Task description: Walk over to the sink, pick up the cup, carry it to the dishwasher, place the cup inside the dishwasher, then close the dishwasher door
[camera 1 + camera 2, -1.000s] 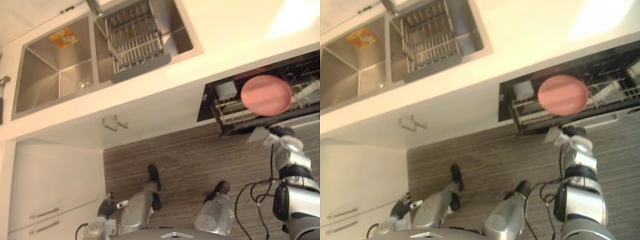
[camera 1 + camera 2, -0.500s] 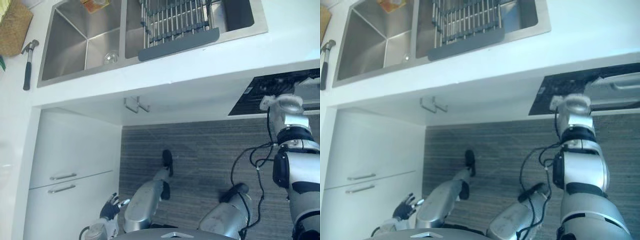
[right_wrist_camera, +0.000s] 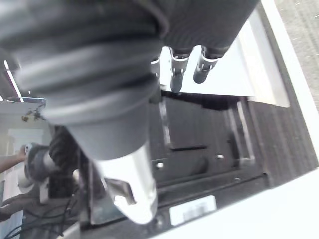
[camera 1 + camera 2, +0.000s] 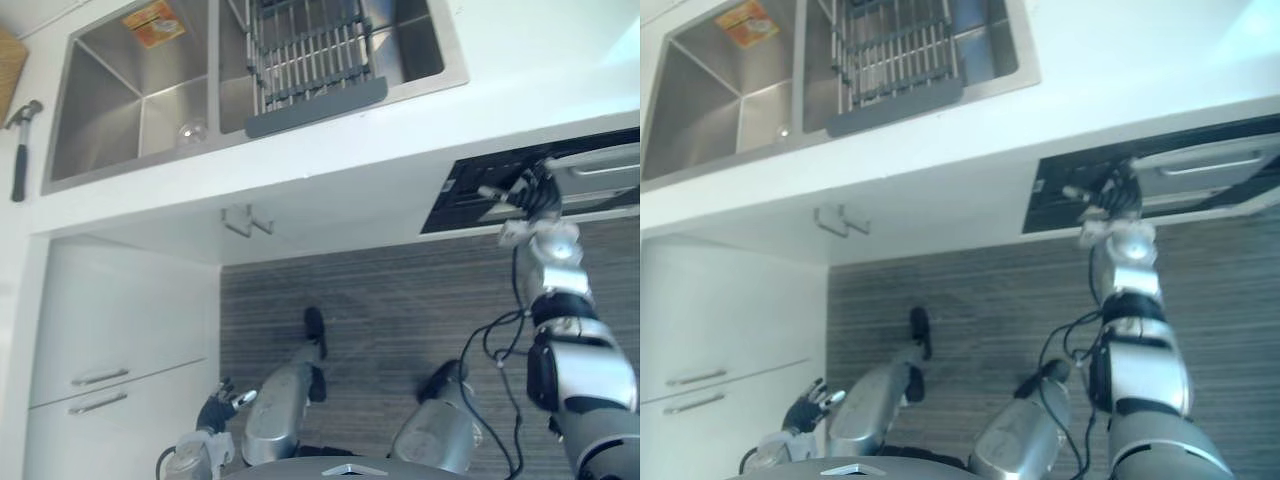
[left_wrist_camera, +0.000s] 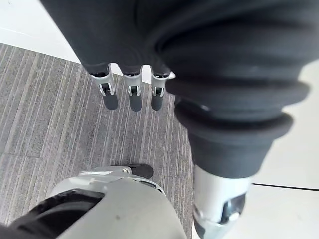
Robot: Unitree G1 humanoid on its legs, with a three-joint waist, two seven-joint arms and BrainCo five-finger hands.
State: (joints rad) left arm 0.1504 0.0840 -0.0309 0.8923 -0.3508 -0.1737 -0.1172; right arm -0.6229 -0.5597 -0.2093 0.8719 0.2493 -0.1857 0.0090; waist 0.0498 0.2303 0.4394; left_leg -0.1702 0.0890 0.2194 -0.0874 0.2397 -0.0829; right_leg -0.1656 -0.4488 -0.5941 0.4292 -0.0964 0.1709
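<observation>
Left eye view, bench (image 4: 520, 70): a smooth white slab across the top, with a thick pale front edge.
Floor (image 4: 380, 310): grey, with fine lines running across it.
Cabinet (image 4: 120, 310): flat white fronts under the bench, with two slim metal bar handles.
Sink (image 4: 100, 120): brushed steel with two square basins, set into the bench and well apart from both hands.
Dishwasher (image 4: 470, 195): a dark slot under the bench. A pale panel (image 4: 600, 170) with a bar handle lies across its far part.
Rack (image 4: 305, 50): steel wire with a grey edge, sitting in one basin.
Right robot hand (image 4: 530, 190): at the mouth of the dishwasher. Its fingers (image 3: 175, 84) are straight, point at the pale panel and hold nothing.
Left robot hand (image 4: 215, 408): low beside the cabinet, with fingers straight and spread and nothing in them.
Cup: I cannot tell where it lies; neither hand carries it.
Hammer (image 4: 22, 150): dark handle and metal head, lying on the bench beside the sink.
Orange pad (image 4: 152, 22): flat, in the other basin.
</observation>
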